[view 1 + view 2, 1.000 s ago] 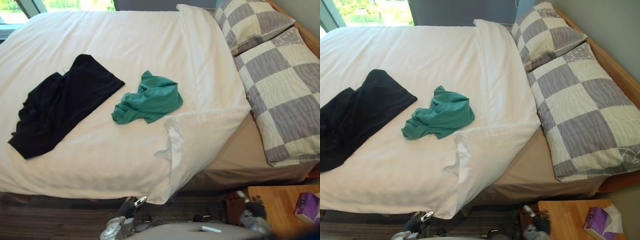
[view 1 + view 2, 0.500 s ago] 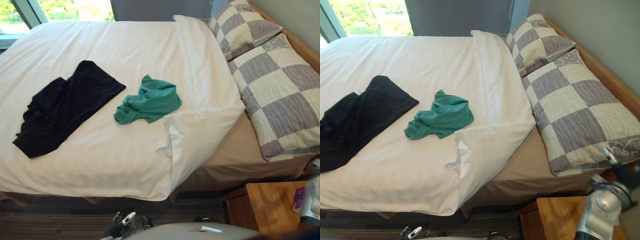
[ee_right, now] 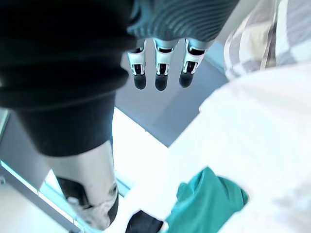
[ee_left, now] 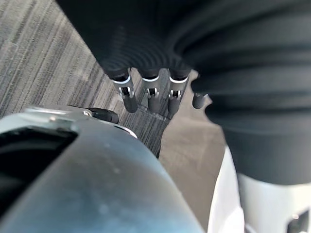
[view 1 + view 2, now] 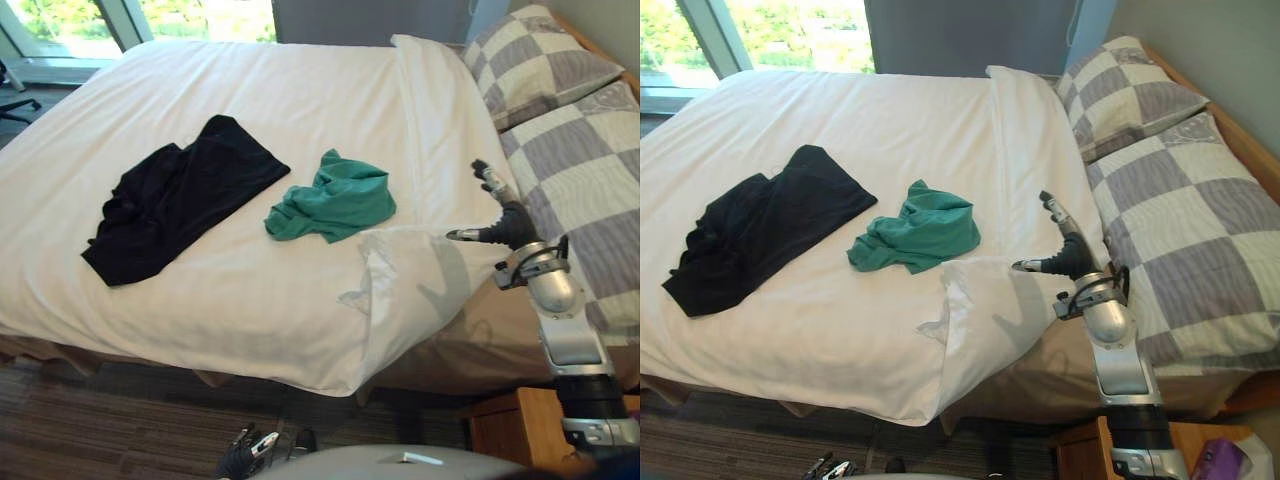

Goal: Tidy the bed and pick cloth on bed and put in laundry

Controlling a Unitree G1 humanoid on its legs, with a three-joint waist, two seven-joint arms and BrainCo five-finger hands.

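The right hand has come up from down beside the bed and now hovers over the turned-back corner of the duvet at the near right, fingers spread, holding nothing. The green cloth and black cloth lie untouched mid-bed, to its left. Straightening the duvet looks likely first. The left hand hangs low, relaxed and empty.

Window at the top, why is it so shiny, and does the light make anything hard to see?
Left eye view: daylight pours through the window, so outside looks washed-out. Right eye view: the black cloth is so dark its folds barely show. Right wrist view: the white duvet glares bright, but the green cloth is easy to see.
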